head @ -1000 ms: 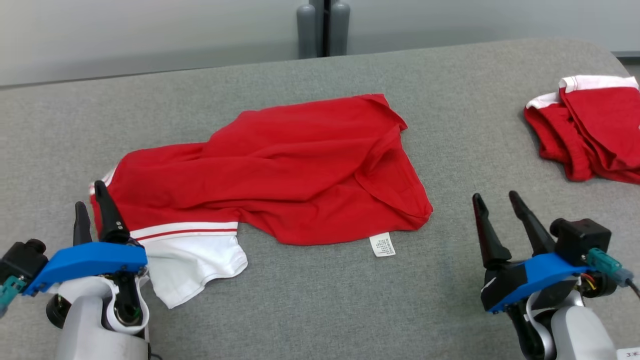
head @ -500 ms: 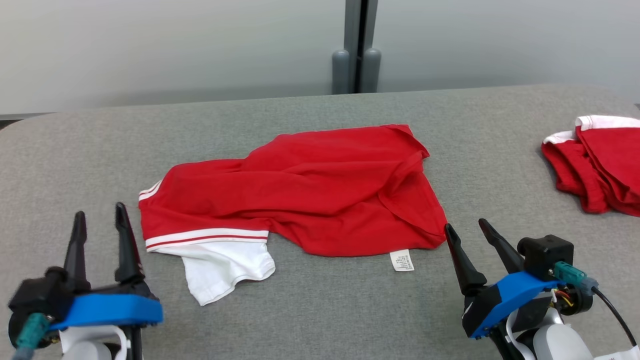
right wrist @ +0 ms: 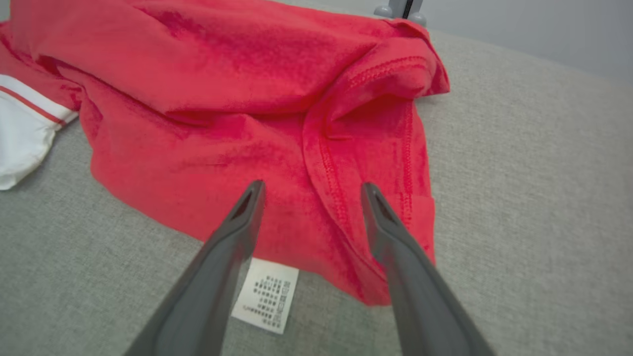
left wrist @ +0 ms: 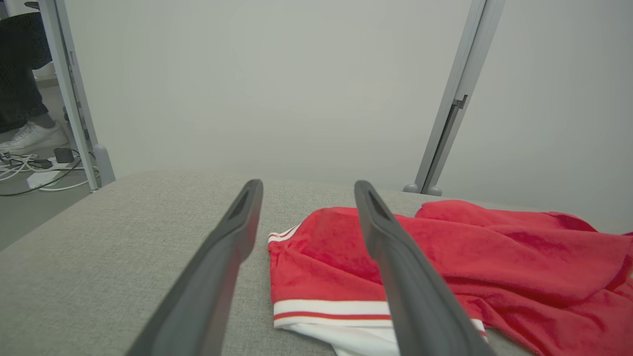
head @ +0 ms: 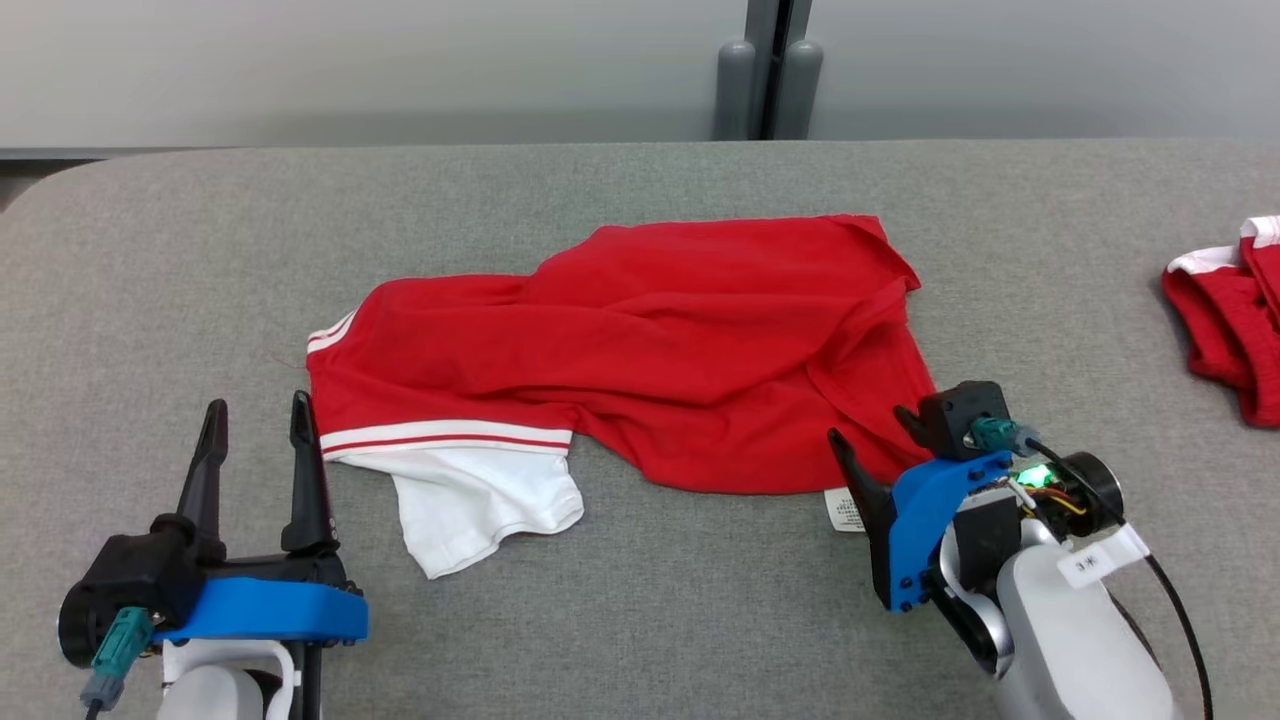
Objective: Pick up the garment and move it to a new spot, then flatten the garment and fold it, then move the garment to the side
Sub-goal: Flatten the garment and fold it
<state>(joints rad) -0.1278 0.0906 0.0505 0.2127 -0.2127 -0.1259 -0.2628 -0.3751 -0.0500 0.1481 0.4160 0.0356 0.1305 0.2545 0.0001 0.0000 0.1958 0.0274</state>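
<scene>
A red garment (head: 640,340) with a white sleeve (head: 480,500) and white-and-red stripes lies crumpled in the middle of the grey table (head: 640,620). My left gripper (head: 257,405) stands open just left of the striped sleeve edge, with nothing between its fingers. In the left wrist view, the left gripper (left wrist: 307,184) points over the garment's (left wrist: 470,257) left edge. My right gripper (head: 868,425) is open at the garment's near right corner. In the right wrist view, the right gripper (right wrist: 312,184) hovers over the red hem (right wrist: 247,99), beside a white label (right wrist: 267,294).
A second red and white garment (head: 1225,320) lies bunched at the table's right edge. Two grey posts (head: 765,90) stand behind the table against a pale wall. In the left wrist view, a person's foot in a white shoe (left wrist: 29,138) and cables (left wrist: 29,170) are on the floor.
The head camera has shifted, so the whole picture slid. My right gripper has moved left to the garment's near right corner. The left gripper has risen and drawn back to just left of the striped sleeve edge.
</scene>
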